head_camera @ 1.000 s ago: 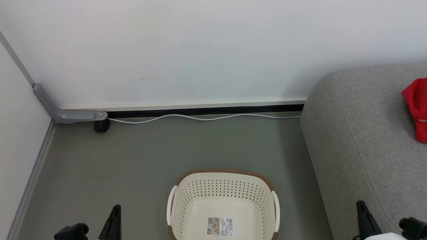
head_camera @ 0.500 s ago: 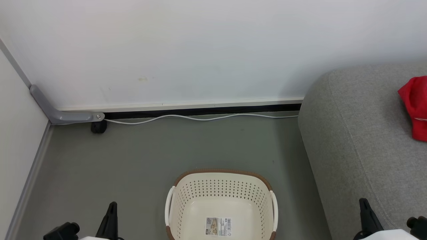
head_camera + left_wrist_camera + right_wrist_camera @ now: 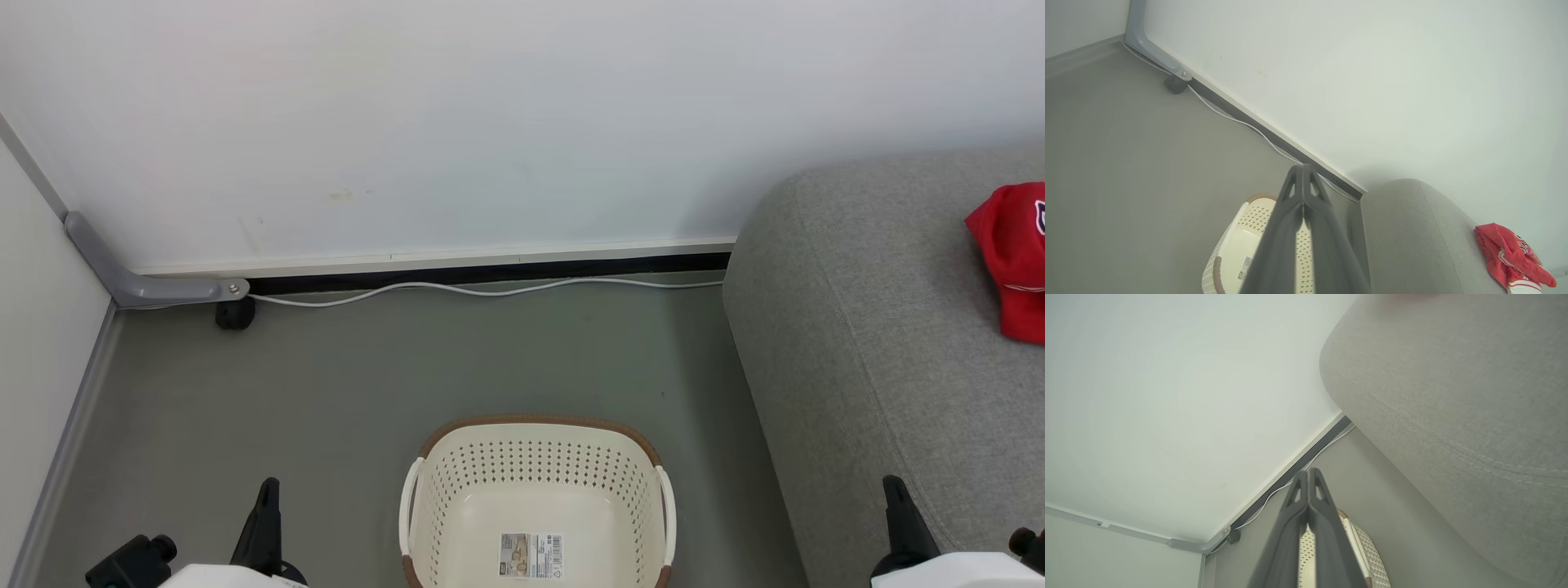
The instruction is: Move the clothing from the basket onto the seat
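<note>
Left gripper (image 3: 265, 523) and right gripper (image 3: 902, 523) sit empty in our head view, with the bare basket (image 3: 535, 457) between them and the clothing (image 3: 1012, 261) on the seat (image 3: 857, 327), beyond the right one. Our left wrist view shows its fingers (image 3: 1286, 228) pressed together on nothing. Our right wrist view shows likewise, with the seat close alongside; we judge a careless swing could scrape it.

You have a plain white wall (image 3: 490, 122) meeting a grey-green floor (image 3: 343, 376), a white cable (image 3: 490, 292) lying along the skirting (image 3: 457, 258)
</note>
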